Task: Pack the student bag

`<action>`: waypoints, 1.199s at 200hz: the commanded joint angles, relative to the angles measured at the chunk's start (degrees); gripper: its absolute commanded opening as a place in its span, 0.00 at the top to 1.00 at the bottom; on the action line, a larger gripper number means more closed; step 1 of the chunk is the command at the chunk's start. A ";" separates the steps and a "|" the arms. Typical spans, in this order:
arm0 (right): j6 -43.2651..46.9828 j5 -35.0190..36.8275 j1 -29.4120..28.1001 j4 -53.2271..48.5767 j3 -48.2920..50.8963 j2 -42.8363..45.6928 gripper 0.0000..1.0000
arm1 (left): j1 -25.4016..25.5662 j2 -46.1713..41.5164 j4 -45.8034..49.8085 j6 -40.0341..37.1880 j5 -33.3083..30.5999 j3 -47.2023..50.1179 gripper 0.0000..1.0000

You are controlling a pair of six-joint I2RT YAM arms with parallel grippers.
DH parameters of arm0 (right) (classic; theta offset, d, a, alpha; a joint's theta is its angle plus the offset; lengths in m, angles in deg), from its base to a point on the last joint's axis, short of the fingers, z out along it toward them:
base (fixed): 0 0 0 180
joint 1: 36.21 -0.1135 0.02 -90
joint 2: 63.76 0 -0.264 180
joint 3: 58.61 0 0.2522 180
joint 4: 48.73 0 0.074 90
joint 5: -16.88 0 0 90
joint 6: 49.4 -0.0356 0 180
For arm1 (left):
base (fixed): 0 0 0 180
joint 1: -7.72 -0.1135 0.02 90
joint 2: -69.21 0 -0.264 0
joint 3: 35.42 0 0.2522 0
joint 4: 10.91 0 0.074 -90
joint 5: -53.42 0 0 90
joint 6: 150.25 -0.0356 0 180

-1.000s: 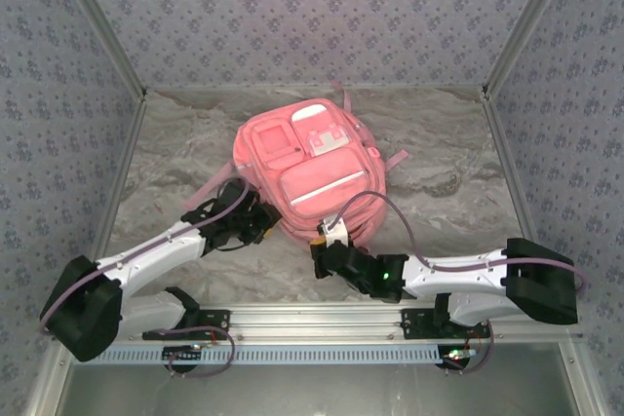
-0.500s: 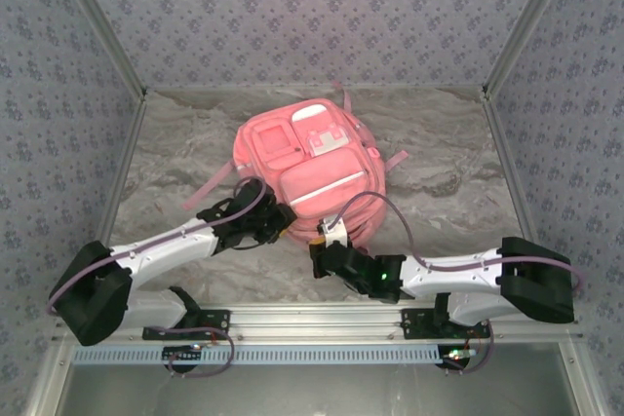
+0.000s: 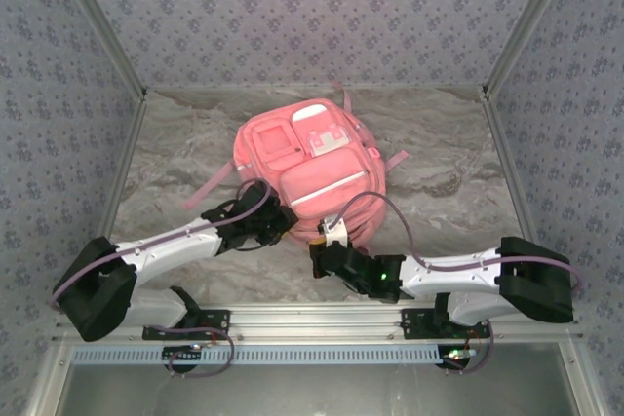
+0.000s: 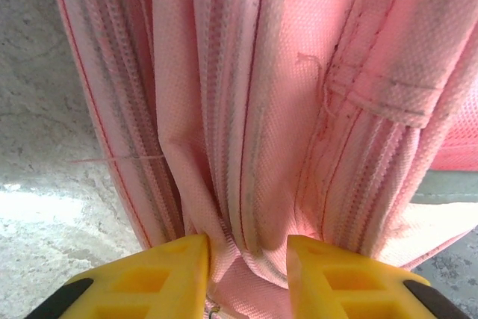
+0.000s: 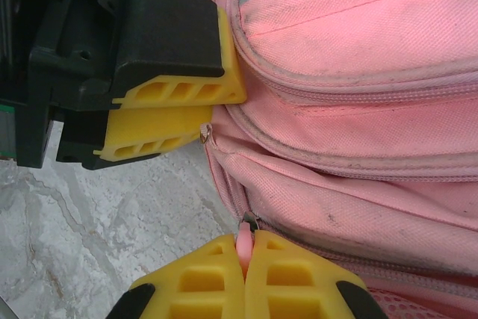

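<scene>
The pink student bag (image 3: 307,172) lies flat in the middle of the table, front pockets up. My left gripper (image 3: 282,225) is at its near-left edge. In the left wrist view my left gripper (image 4: 248,250) is part open around a bunched fold of the bag's fabric (image 4: 250,184), with zip tracks running up either side. My right gripper (image 3: 326,244) is at the bag's near edge. In the right wrist view my right gripper (image 5: 245,250) is shut on a small pink zip pull (image 5: 244,237). The left gripper's yellow fingers (image 5: 183,91) press on the bag just beside it.
A pink strap (image 3: 208,189) trails left from the bag over the marbled table (image 3: 439,182), and a short strap end (image 3: 395,158) sticks out on the right. Patterned walls close in three sides. A metal rail (image 3: 312,319) runs along the near edge.
My left arm has swung right, in to the bag's near-left edge, and its jaws have narrowed onto the fabric. The right arm has barely moved.
</scene>
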 commanded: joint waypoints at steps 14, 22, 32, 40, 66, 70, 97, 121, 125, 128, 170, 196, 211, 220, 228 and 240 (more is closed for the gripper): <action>-1.55 0.84 0.23 1.01 -0.06 -0.08 1.00 | 2.20 -1.71 0.00 2.04 -0.26 -0.55 0.67; -1.51 0.58 0.39 1.01 -0.14 -0.19 1.00 | 2.55 -1.37 0.09 1.80 -0.25 -0.99 0.67; -1.54 0.50 0.62 1.01 -0.17 -0.19 1.00 | 3.04 -0.98 0.27 1.68 -0.34 -1.50 0.69; -1.54 0.36 0.76 0.92 -0.11 -0.17 1.00 | 3.37 -0.64 0.19 1.60 -0.41 -1.70 0.70; -1.64 0.18 1.02 0.63 -0.06 -0.11 1.00 | 3.99 -0.43 0.08 1.19 -0.73 -2.09 0.81; -1.69 0.14 1.10 0.45 -0.03 -0.05 1.00 | 3.94 -0.48 0.13 1.04 -0.91 -2.13 0.83; -1.54 0.48 1.11 -2.52 -0.44 0.31 1.00 | 3.85 -1.47 2.37 -0.69 -2.89 -3.23 0.89; -1.81 1.65 1.02 -5.67 -0.38 2.13 1.00 | 3.42 -2.19 3.53 -1.54 -4.09 -3.55 0.91; -1.83 1.84 1.02 -6.29 -0.37 2.55 1.00 | 3.33 -2.29 3.71 -1.56 -4.13 -3.51 0.91; -1.83 1.95 1.02 -6.77 -0.32 2.92 1.00 | 3.23 -2.32 3.77 -1.56 -4.13 -3.49 0.91; -2.98 3.77 0.93 -15.00 1.90 9.38 1.00 | 2.39 -2.49 3.78 -1.91 -4.24 -3.02 0.92; -2.60 5.56 1.41 -19.18 3.22 13.82 1.00 | 2.08 -2.24 3.60 -1.89 -4.26 -2.77 0.92; -1.87 5.66 1.78 -20.44 3.73 15.69 1.00 | 1.96 -2.28 3.64 -2.15 -4.37 -2.77 0.92; -1.49 5.93 1.85 -21.68 3.60 16.43 1.00 | 1.76 -2.32 3.79 -2.38 -4.65 -2.84 0.92; -0.74 6.12 1.82 -22.40 3.42 16.93 1.00 | 1.61 -2.47 4.29 -2.73 -4.99 -2.94 0.92; 1.11 6.07 1.88 -22.12 3.03 17.33 1.00 | 1.21 -2.84 4.80 -3.37 -5.26 -3.12 0.92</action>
